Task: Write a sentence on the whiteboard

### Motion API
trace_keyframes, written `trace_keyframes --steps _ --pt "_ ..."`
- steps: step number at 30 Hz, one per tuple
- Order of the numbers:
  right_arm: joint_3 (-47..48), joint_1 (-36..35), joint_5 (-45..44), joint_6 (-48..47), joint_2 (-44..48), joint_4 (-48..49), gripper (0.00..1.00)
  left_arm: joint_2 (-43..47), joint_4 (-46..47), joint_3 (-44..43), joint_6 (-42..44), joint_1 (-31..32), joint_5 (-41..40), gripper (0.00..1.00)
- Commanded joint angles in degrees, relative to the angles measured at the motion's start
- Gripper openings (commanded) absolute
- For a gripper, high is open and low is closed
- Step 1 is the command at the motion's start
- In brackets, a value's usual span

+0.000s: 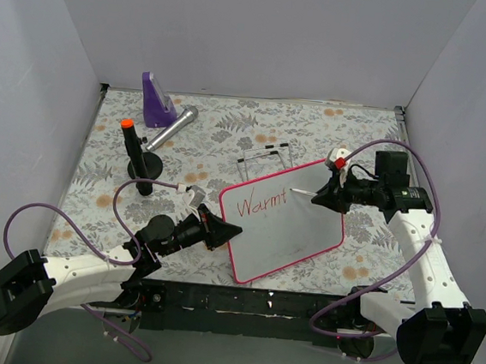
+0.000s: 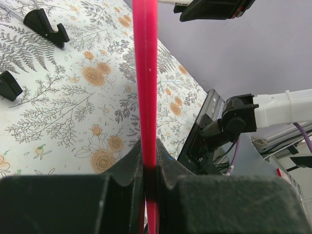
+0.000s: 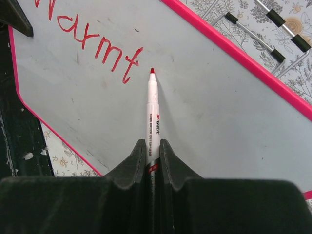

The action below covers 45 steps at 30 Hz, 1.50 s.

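Observation:
The whiteboard [image 1: 300, 231], white with a pink-red frame, lies tilted in the middle of the floral mat. The sentence [image 1: 255, 204] is red lettering near its upper left that reads "Warmt" [image 3: 92, 46]. My right gripper [image 1: 323, 197] is shut on a white red-tipped marker [image 3: 152, 112]. The marker's tip rests at the board surface [image 3: 219, 112], just right of the last letter. My left gripper [image 1: 230, 230] is shut on the board's left edge. In the left wrist view the pink frame [image 2: 145, 73] runs straight up from between the jaws of that gripper [image 2: 150, 156].
A black stand with an orange-capped marker [image 1: 133, 156] rises at the left. A purple wedge [image 1: 156, 100] and a silver cylinder [image 1: 172, 128] lie at the back left. A wire easel [image 1: 267, 157] lies behind the board. Grey walls close three sides.

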State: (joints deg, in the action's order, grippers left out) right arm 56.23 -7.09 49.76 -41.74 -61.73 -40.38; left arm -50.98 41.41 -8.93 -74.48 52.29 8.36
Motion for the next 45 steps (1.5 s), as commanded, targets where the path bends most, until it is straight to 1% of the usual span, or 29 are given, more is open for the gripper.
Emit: trace_keyframes --steps 1,12,20,29,35,41,45 --pt "1.60 0.24 2.27 1.83 -1.36 2.06 0.01 1.32 2.98 -0.74 1.70 0.27 1.22 0.00" --pt "2.75 0.32 3.50 3.24 -2.25 3.64 0.01 1.15 3.15 -0.56 1.71 0.27 1.22 0.00" --pt "2.75 0.24 2.19 3.42 -3.13 4.17 0.01 0.53 3.68 -0.56 1.62 0.27 1.31 0.00" --pt "0.03 0.24 1.57 -2.29 -2.34 -1.97 0.01 1.24 3.68 -0.30 1.62 0.27 0.96 0.00" --pt "-2.26 0.32 0.78 -4.75 -1.28 -4.18 0.01 1.41 3.77 -0.12 1.53 0.27 0.87 0.00" --pt "-3.93 0.24 -0.19 -5.55 -0.58 -4.62 0.01 1.41 3.85 -0.04 1.53 0.27 0.87 0.00" --pt "-2.01 0.24 1.30 -4.42 -0.84 -4.01 0.01 1.15 4.03 -0.04 1.44 0.26 1.04 0.00"
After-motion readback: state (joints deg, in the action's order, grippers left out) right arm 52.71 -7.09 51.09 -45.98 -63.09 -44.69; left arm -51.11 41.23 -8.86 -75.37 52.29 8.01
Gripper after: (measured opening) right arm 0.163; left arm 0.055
